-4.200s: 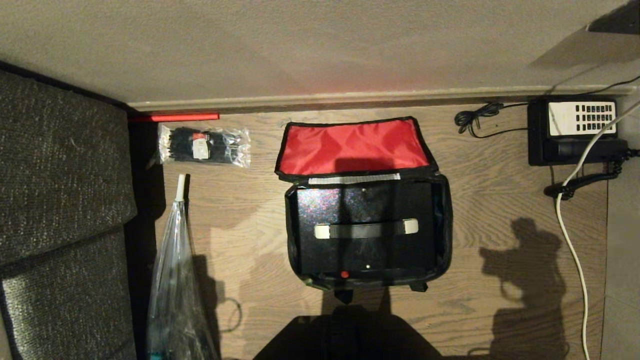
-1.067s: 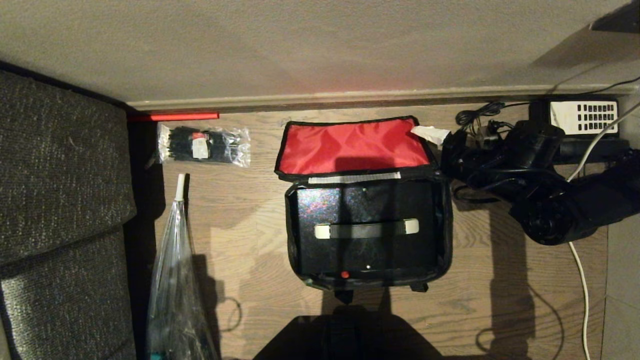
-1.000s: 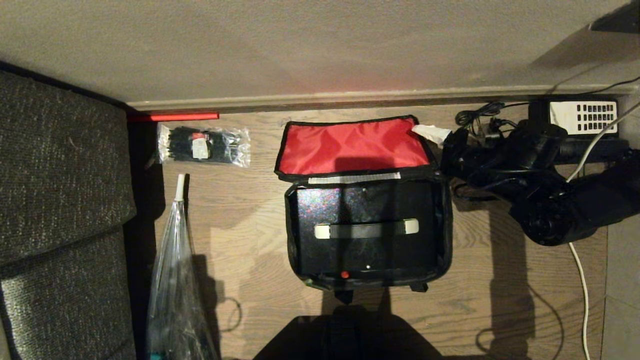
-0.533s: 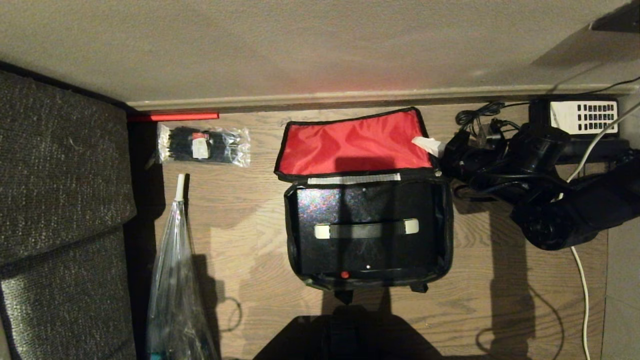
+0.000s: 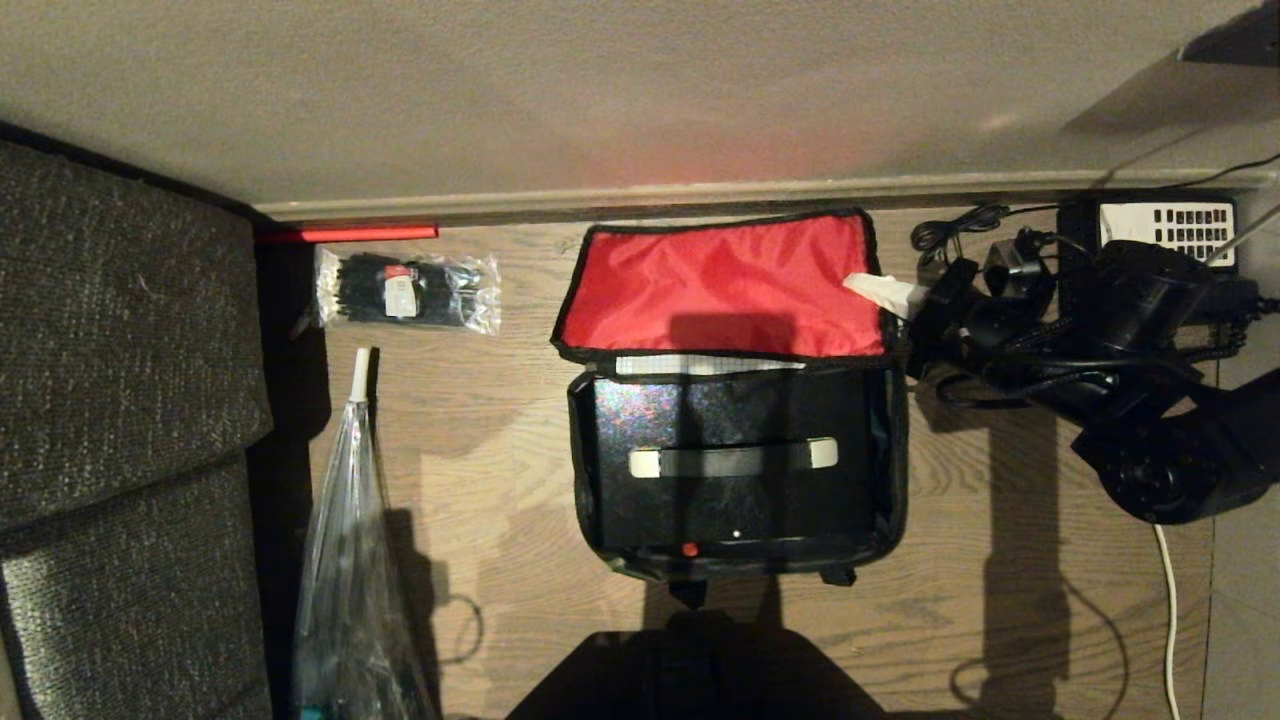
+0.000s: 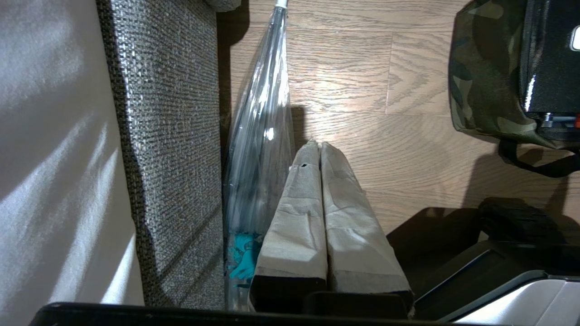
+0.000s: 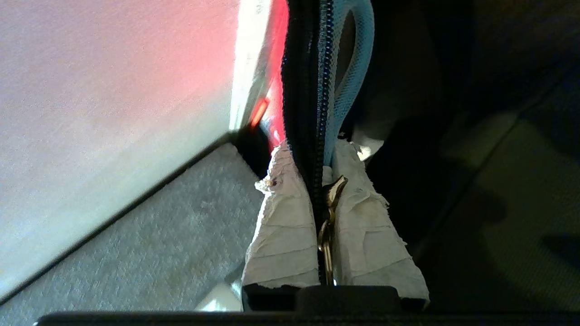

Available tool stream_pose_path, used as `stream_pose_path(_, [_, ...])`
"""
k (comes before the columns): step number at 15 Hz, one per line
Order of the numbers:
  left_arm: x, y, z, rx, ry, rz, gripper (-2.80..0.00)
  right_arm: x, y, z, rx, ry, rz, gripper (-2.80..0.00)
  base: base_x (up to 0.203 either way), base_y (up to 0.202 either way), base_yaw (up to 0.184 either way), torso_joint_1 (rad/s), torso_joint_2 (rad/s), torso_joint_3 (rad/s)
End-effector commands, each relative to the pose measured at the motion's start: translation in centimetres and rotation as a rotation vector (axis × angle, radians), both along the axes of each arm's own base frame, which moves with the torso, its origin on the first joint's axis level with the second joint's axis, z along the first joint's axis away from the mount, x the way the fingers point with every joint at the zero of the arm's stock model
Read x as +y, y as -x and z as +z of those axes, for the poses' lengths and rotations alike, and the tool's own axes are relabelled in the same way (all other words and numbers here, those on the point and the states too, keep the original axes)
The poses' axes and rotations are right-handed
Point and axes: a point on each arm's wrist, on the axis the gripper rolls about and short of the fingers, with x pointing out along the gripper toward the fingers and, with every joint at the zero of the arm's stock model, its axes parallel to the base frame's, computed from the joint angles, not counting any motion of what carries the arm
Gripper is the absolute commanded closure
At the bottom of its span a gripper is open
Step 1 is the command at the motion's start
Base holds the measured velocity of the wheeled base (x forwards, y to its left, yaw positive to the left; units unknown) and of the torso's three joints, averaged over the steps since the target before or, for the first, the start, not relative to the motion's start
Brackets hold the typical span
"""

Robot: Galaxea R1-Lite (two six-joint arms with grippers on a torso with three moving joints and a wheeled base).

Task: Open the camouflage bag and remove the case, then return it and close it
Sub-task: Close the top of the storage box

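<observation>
- The wooden floor (image 5: 480,480) carries everything; a pale wall runs along its far edge, and a dark woven sofa (image 5: 120,400) fills its left side.
- The camouflage bag (image 5: 735,470) sits at the middle of the floor, close to the far edge, with its red-lined lid (image 5: 725,285) raised off the floor on the wall side.
- The case (image 5: 730,455) lies flat inside the open bag, its strap handle with pale end tabs facing up.
- The right gripper (image 5: 880,290) reaches in from the right side of the floor; its taped fingers (image 7: 290,235) are pinched on the right edge of the lid, on the black zipper trim, with a brass zipper pull between them.
- A folded clear plastic umbrella lies along the sofa at the near left.
- A black desk phone (image 5: 1150,250) sits at the far right corner, partly behind the right arm.
- The left gripper (image 6: 319,149) hangs low beside the sofa at the near left, its taped fingers pressed together on nothing.
- A clear packet of black ties (image 5: 405,290) lies near the far left corner.
</observation>
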Motion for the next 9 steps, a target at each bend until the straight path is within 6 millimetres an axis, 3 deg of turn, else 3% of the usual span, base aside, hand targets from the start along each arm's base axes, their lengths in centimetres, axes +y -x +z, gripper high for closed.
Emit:
stream_pose_path(1, [0.0, 0.0, -0.1, 0.001, 0.001, 0.001, 0.00, -0.4, 1.7, 1.3, -0.047, 0.011, 0.010, 0.00, 0.000, 0.000, 0.000, 0.000, 0.00, 0.000])
stream_pose_path(4, [0.0, 0.0, -0.1, 0.003, 0.001, 0.001, 0.00, -0.9, 5.0, 1.9, -0.123, 0.093, 0.054, 0.00, 0.000, 0.000, 0.000, 0.000, 0.00, 0.000])
stream_pose_path(7, [0.0, 0.0, -0.1, 0.003, 0.001, 0.001, 0.00, -0.9, 5.2, 1.9, -0.135, 0.108, 0.067, 0.00, 0.000, 0.000, 0.000, 0.000, 0.00, 0.000])
stream_pose_path(9, [0.0, 0.0, -0.1, 0.003, 0.001, 0.001, 0.00, -1.0, 6.6, 0.7, -0.201, 0.225, 0.145, 0.00, 0.000, 0.000, 0.000, 0.000, 0.00, 0.000])
